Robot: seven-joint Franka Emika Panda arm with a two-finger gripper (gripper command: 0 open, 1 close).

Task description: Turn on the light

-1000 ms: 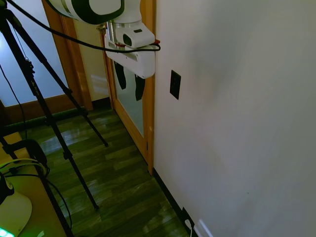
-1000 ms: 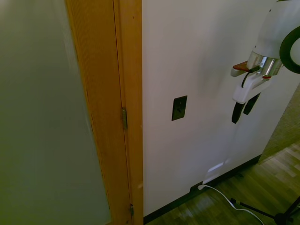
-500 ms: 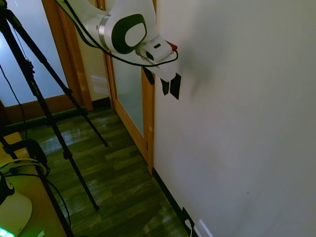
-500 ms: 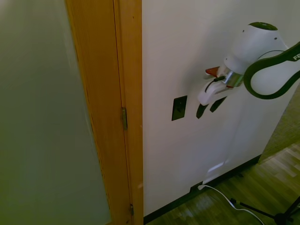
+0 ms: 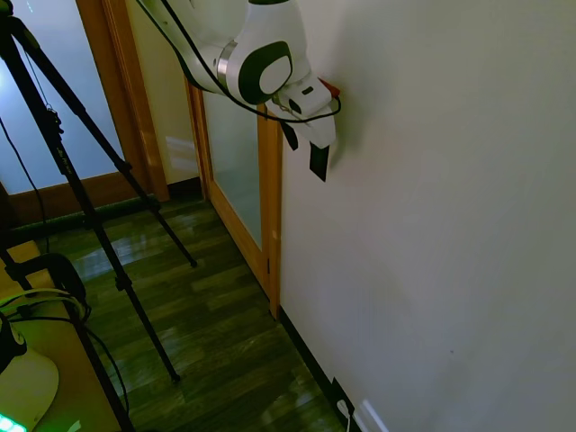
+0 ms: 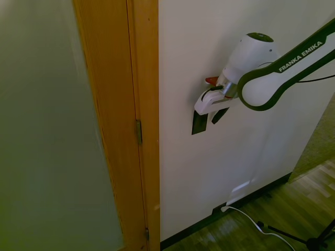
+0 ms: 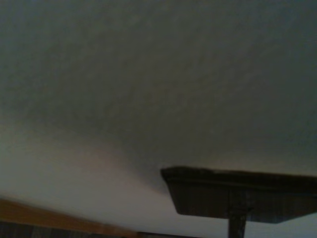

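No lamp shows; the light is out of view. Its switch (image 6: 198, 125) is a small black upright plate on the white wall, right of the wooden door frame. My gripper (image 6: 208, 117) is tilted against the wall at the plate, and its white body covers the plate's upper part. One dark finger overlaps the plate, while the other finger (image 6: 216, 115) hangs just right of it, so the jaws stand apart with nothing held. From the other side, the gripper (image 5: 307, 151) hides the top of the switch (image 5: 319, 165). The wrist view has the dark switch plate (image 7: 237, 196) close up on the wall.
A wooden door frame (image 6: 142, 104) with a glass pane (image 5: 236, 171) runs beside the switch. Low on the wall, a white plug (image 5: 347, 410) sits at the dark skirting, with a white cable (image 6: 246, 215) trailing over the wood floor (image 5: 207, 333).
The gripper, hanging away from the wall a second ago, has tilted and swung in to the wall, ending at the switch plate. Its fingers kept the same gap.
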